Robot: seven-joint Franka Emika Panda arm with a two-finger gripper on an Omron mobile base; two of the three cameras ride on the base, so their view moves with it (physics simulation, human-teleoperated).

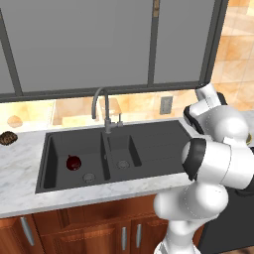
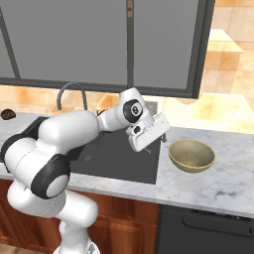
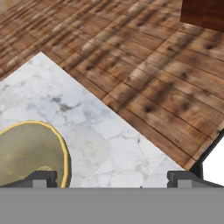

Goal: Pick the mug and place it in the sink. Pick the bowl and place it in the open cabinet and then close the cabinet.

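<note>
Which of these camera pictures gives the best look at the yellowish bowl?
The right base view: the whole bowl sits upright on the marble counter, right of the sink. The hand view catches just part of its rim and inside at the lower left.

Bowl at the edge of the marble desk, seen from the hand

The bowl (image 3: 30, 153), dull yellow-tan with an olive inside, lies at the lower left on the white marble desk (image 3: 100, 140). The gripper (image 3: 111, 178) has its 2 dark fingertips (image 3: 41, 178) set wide apart, one over the bowl's rim, the other over bare marble. Beyond the desk's edge runs a brown plank floor (image 3: 148, 65).
</note>
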